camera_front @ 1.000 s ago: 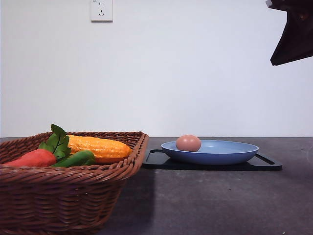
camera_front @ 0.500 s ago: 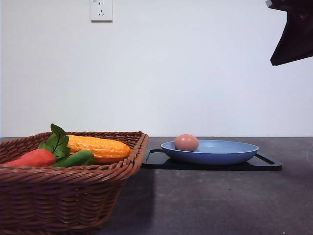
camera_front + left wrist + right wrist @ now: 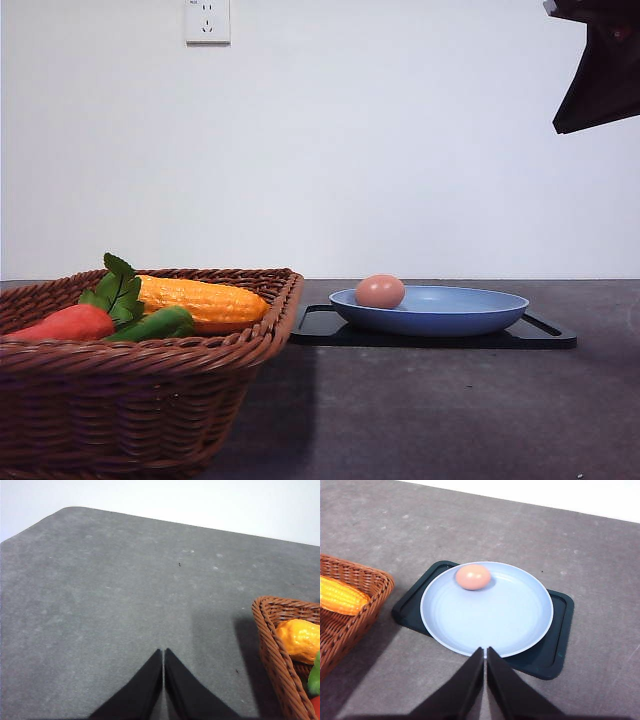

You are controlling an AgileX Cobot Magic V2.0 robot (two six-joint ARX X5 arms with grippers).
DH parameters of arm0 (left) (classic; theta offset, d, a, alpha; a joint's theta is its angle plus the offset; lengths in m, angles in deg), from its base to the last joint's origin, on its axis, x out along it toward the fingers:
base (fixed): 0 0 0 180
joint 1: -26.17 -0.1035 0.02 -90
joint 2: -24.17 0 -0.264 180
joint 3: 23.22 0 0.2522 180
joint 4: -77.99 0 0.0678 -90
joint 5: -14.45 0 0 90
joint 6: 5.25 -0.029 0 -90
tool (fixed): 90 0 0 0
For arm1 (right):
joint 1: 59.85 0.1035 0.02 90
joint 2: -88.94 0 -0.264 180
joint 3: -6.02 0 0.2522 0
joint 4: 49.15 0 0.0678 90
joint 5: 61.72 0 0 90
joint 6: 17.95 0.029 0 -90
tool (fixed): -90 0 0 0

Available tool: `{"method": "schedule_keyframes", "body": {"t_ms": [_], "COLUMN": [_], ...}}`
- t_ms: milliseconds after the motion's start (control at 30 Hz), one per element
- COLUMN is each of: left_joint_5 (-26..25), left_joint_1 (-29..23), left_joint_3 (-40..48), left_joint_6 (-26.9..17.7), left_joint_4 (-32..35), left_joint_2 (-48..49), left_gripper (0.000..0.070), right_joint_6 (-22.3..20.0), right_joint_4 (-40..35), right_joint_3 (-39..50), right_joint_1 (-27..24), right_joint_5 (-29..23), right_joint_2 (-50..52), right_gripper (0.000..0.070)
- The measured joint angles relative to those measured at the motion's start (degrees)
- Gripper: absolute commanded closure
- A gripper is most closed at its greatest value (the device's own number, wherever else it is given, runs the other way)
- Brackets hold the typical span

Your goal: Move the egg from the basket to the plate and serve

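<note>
Front, room: dark grey desk [image 3: 450,410] meeting a plain white wall [image 3: 400,150]; a wall socket [image 3: 207,21] showing near the top edge.
Front, containers: basket [image 3: 150,400] sitting at the near left, holding a corn cob [image 3: 205,300], a red-orange vegetable [image 3: 65,323], a green vegetable [image 3: 160,323] and leaves [image 3: 115,285].
Front, plate: plate [image 3: 450,312] resting on a flat black tray [image 3: 545,335]; egg [image 3: 380,291] lying in its left part.
Left wrist: left end effector [image 3: 163,652] hanging over bare desk, fingers pressed together, gripping nothing; basket corner showing beside it.
Right wrist: right end effector [image 3: 485,652] hovering at the plate's near rim, fingers pressed together, empty; egg lying near the far rim.
</note>
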Motion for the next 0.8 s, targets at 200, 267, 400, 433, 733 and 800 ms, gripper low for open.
{"method": "schedule_keyframes", "body": {"t_ms": [200,267,400,433,733,800], "left_joint_5": [0.00,0.00,0.00,0.00,0.01,-0.01], "left_joint_1": [0.00,0.00,0.00,0.00,0.00,0.00], "left_joint_3": [0.00,0.00,0.00,0.00,0.00,0.00], "left_joint_6": [0.00,0.00,0.00,0.00,0.02,0.01], "left_joint_4": [0.00,0.00,0.00,0.00,0.00,0.00], "left_joint_2": [0.00,0.00,0.00,0.00,0.00,0.00], "left_gripper": [0.0700,0.0700,0.0700,0.0700,0.0700,0.0700], "right_joint_6": [-0.01,0.00,-0.29,-0.95,-11.58,-12.41], "right_joint_4": [-0.01,-0.01,0.02,0.08,-1.17,-2.97], "right_joint_3": [0.00,0.00,0.00,0.00,4.74,7.90], "right_joint_1": [0.00,0.00,0.00,0.00,-7.79,-12.48], "right_joint_5": [0.00,0.00,-0.40,-1.17,1.31,7.32], "right_joint_2": [-0.01,-0.01,0.00,0.01,9.58,13.05], "right_gripper": [0.0700,0.0700,0.0700,0.0700,0.0700,0.0700]}}
